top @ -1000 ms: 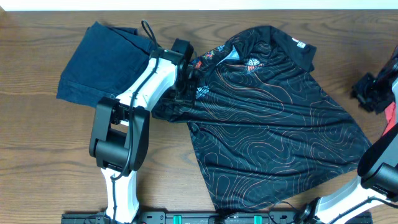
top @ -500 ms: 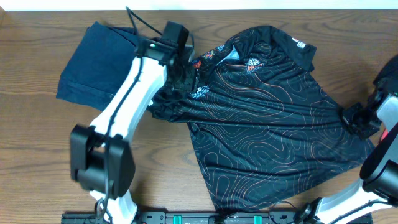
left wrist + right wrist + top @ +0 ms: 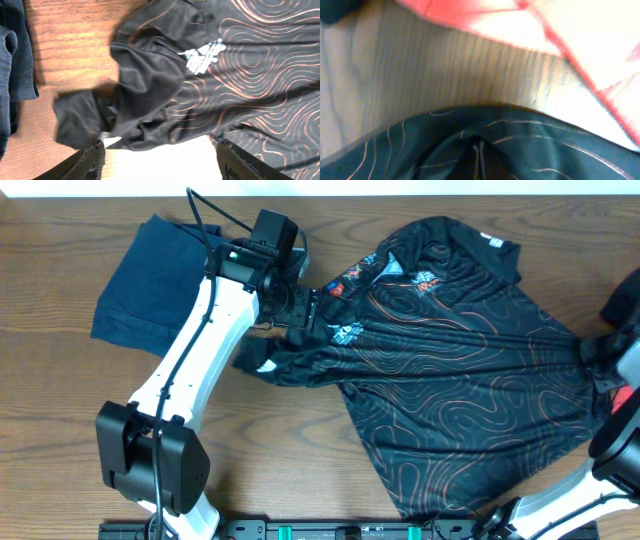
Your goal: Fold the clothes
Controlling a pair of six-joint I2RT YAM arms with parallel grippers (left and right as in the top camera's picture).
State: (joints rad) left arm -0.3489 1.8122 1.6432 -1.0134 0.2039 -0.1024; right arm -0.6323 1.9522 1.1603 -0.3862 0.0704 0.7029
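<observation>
**Black jersey (image 3: 460,380) being spread out, no fold made yet**

Overhead view: the jersey is lying front side up across the middle and the right of the wooden table (image 3: 60,430), with its chest logos showing. Long creases are running through the cloth toward the right edge, so I judge that the step in hand is flattening, which comes before the first fold. The left arm is reaching diagonally from the near edge of the table, beside the navy denim garment (image 3: 150,280). The left gripper (image 3: 300,305) is hovering over the crumpled sleeve (image 3: 265,360). The right gripper (image 3: 600,352) is sitting at the right end of the jersey, where the creases are meeting. Most of that arm is outside the frame.

Left wrist view: the two fingers (image 3: 95,157) are standing wide apart and are gripping nothing. The bunched sleeve is lying just ahead of them on the wood. In my judgement the next move is asking the left gripper to go down, take the edge of this sleeve and draw it outward until it lies flat.

Right wrist view: this picture is blurred. The jaws are clenched on a pinch of the jersey at the bottom centre, and the cloth is gathering into them. A red garment (image 3: 520,20) is lying beyond, apart from the jersey, with bare wood between them.
</observation>
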